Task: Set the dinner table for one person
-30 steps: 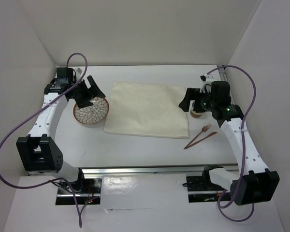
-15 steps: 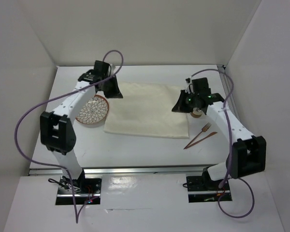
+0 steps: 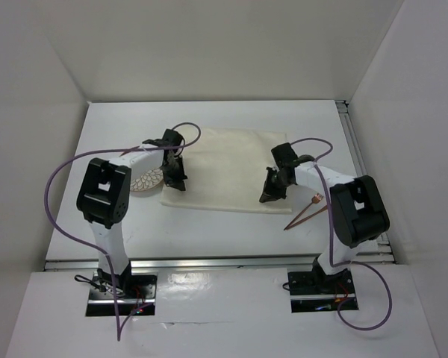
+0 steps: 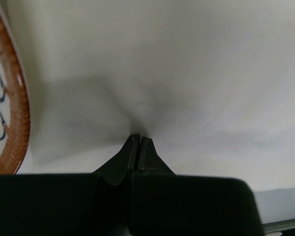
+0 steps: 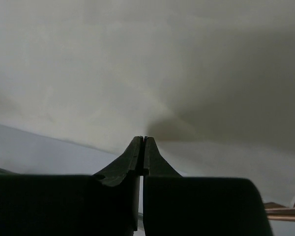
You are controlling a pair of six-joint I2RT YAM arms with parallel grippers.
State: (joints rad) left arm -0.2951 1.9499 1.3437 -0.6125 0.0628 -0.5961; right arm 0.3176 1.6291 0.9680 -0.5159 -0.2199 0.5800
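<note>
A patterned plate [image 3: 144,181] lay just left of the left gripper [image 4: 139,138], jaws pinched shut on the cream cloth [image 3: 228,160]; the right gripper [image 5: 143,139] nipped it too, copper cutlery [image 3: 306,215] at its right, the dinner table [image 3: 209,224] beneath both

Dinner table [image 3: 209,231] — cream cloth [image 3: 224,160], 1 patterned plate [image 3: 144,181], copper cutlery [image 3: 301,215].

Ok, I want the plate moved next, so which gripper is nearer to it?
Left. The left gripper pinches the cream cloth right beside the patterned plate; the right gripper is at the cloth's opposite side, far from it.
</note>
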